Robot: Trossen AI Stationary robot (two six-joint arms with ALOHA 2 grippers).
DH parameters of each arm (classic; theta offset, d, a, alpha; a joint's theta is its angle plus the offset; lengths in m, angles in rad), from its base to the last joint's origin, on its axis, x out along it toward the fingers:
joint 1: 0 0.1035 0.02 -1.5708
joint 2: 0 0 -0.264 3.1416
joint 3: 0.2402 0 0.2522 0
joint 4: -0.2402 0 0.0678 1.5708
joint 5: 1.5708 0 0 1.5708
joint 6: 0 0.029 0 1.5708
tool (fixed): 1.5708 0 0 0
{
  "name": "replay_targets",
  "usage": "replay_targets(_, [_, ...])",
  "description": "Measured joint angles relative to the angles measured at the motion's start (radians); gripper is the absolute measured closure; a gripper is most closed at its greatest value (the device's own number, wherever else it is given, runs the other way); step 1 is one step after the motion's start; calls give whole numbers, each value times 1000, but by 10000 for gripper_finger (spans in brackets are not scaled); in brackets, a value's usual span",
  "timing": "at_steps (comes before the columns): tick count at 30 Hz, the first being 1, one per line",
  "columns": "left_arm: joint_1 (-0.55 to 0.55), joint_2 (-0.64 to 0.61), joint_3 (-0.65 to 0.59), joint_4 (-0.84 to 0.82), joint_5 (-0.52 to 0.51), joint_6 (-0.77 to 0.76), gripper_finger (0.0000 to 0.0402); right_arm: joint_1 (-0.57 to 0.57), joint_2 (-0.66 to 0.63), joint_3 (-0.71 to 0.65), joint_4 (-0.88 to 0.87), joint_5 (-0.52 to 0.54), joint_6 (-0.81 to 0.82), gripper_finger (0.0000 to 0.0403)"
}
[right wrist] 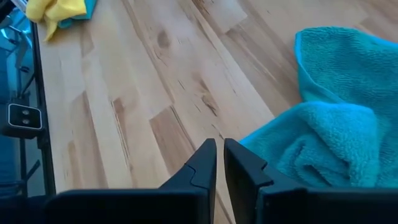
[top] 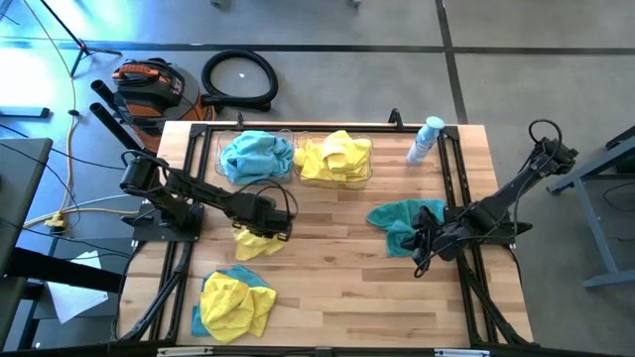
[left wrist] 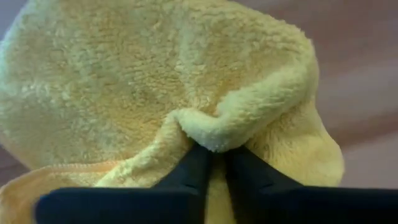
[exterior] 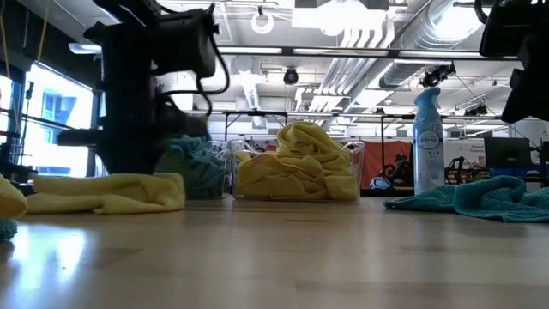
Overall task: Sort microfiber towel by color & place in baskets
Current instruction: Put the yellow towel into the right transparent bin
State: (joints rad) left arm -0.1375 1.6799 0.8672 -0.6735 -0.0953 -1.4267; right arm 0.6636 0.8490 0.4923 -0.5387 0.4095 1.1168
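A yellow microfiber towel (top: 254, 242) lies crumpled on the table's left half, and my left gripper (top: 270, 224) is down on it, shut on it. A teal towel (top: 402, 222) lies on the right half. My right gripper (right wrist: 219, 155) is shut and hangs over bare wood just beside that teal towel (right wrist: 336, 124). Two clear baskets stand side by side at the far edge. The left basket (top: 220, 149) holds teal towels and the right basket (top: 369, 171) holds yellow towels. A yellow and teal pile (top: 236, 302) rests near the near left corner. My left gripper pinches a raised fold of the yellow towel (left wrist: 214, 134) between its two fingers (left wrist: 186, 174), coming down on it from above. The fold holds more than one layer. The rest of the towel (exterior: 111, 193) lies slack on the table.
A clear spray bottle (top: 426, 140) stands upright at the far right, beside the yellow-filled basket. Bare wood (top: 347, 288) spreads across the table's middle and near right. Black frame rails (top: 458, 188) run along both sides of the table.
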Motion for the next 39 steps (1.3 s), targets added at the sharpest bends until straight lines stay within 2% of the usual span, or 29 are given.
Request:
replay_targets(2, [-7, -12, 25, 30, 6, 45, 391, 0, 0, 0, -6, 0, 0, 375])
replay_targets(9, [27, -115, 203, -55, -112, 219, 400, -2, 0, 0, -31, 0, 3, 375])
replay_targets(15, [121, -121, 501, -238, -267, 461, 401, -4, 0, 0, -36, 56, 8, 375])
replay_targets(19, [215, -94, 684, -240, -303, 645, 401, -8, 0, 0, -40, 120, 28, 375])
replay_targets(27, [397, 12, 950, -243, -252, 867, 401, -51, 0, 0, -48, 137, 53, 375])
replay_targets(30, [441, 70, 991, -256, -213, 909, 401, -72, 0, 0, -48, 137, 53, 375])
replay_targets(34, [487, 148, 998, -258, -81, 908, 401, -99, 0, 0, -49, 137, 54, 375])
replay_targets(39, [505, 249, 998, -258, -40, 908, 401, -127, 0, 0, -48, 137, 54, 375])
